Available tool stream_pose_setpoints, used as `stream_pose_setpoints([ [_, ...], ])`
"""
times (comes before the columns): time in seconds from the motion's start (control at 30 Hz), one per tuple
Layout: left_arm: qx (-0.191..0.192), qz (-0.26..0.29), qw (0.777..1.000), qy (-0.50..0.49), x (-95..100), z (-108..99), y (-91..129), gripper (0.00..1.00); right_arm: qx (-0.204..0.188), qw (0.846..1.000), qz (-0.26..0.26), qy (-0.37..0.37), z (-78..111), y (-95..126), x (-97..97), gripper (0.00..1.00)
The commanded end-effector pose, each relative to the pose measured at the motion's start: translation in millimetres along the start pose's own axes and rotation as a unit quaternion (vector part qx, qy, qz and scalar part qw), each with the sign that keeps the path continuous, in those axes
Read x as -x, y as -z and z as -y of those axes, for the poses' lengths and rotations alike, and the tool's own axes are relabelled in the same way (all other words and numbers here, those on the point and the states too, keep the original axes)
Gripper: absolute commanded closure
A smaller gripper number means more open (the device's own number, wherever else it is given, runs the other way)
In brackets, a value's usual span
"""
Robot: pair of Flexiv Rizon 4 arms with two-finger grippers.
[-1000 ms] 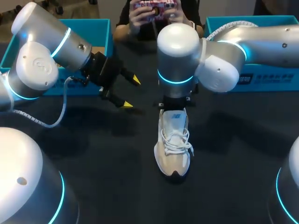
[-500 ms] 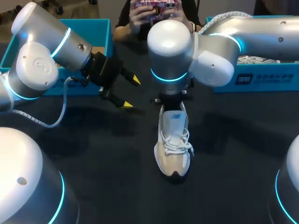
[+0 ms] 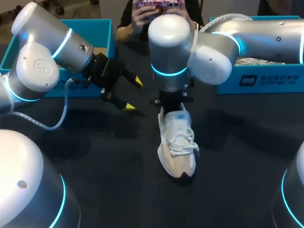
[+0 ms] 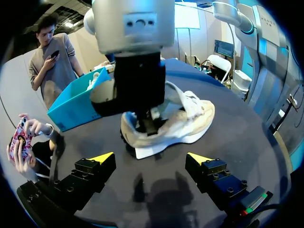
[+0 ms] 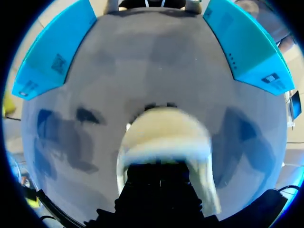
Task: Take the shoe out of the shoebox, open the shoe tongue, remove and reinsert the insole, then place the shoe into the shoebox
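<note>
Shoe point(image 3: 176, 147) is out on the table point(image 3: 95, 156), heel end right under the right gripper point(image 4: 145, 121), toe pointing away from it; can't tell that grip. Left gripper point(image 3: 132, 94) hangs wide open, empty, beside the shoe.

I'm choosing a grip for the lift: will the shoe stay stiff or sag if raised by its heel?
Likely sags: the shoe has a soft-looking fabric upper. Its laces hang loose and may snag. Probably light; the broad sole should resist rolling.

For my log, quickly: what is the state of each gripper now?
Left gripper: open, holding nothing.
Right gripper: at the heel of the shoe; shut, but whether it holds the shoe cannot be told.
</note>
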State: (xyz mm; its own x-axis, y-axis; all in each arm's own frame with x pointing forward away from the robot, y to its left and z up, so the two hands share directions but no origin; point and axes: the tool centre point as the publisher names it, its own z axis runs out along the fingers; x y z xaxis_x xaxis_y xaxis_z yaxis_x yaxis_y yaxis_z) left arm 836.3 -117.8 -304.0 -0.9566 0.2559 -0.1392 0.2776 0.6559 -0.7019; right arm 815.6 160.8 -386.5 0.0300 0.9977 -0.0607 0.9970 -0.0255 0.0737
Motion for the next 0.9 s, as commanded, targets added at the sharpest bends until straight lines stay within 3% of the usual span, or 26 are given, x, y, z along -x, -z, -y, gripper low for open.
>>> stream_pose_setpoints([
  [0.03, 0.001, 0.0, 1.0, 0.0, -0.4, 0.5, 0.1, 0.0, -0.033, 0.999, -0.022, 0.0, 6.1, 35.9, 13.6, 1.0],
  [0.23, 0.001, 0.0, 1.0, 0.0, -0.4, 0.5, 0.1, 0.0, -0.089, 0.996, -0.004, 0.024, 19.6, 48.4, 18.7, 1.0],
  [0.43, 0.001, 0.0, 1.0, 0.0, -0.4, 0.5, 0.1, 0.0, -0.16, 0.984, -0.04, 0.065, 34.5, 42.6, 18.0, 1.0],
  [0.57, 0.001, 0.0, 1.0, 0.0, -0.4, 0.5, 0.1, 0.0, -0.168, 0.983, -0.044, 0.067, 40.1, 39.9, 14.4, 0.98],
  [0.6, 0.001, 0.0, 1.0, 0.0, -0.4, 0.5, 0.1, 0.0, -0.169, 0.982, -0.044, 0.066, 41.3, 40.1, 13.7, 0.62],
  [0.63, 0.001, 0.0, 1.0, 0.0, -0.4, 0.5, 0.1, 0.0, -0.169, 0.982, -0.044, 0.066, 41.3, 40.1, 13.7, 0.62],
  [0.67, 0.001, 0.0, 1.0, 0.0, -0.4, 0.5, 0.1, 0.0, -0.172, 0.982, -0.048, 0.063, 43.2, 40.5, 13.1, 0.17],
  [0.7, 0.001, 0.0, 1.0, 0.0, -0.4, 0.5, 0.1, 0.0, -0.173, 0.982, -0.05, 0.061, 44.3, 40.3, 13.1, 0.0],
  [0.9, 0.001, 0.0, 1.0, 0.0, -0.4, 0.5, 0.1, 0.0, -0.182, 0.98, -0.053, 0.056, 48.4, 36.9, 12.6, 0.0],
])
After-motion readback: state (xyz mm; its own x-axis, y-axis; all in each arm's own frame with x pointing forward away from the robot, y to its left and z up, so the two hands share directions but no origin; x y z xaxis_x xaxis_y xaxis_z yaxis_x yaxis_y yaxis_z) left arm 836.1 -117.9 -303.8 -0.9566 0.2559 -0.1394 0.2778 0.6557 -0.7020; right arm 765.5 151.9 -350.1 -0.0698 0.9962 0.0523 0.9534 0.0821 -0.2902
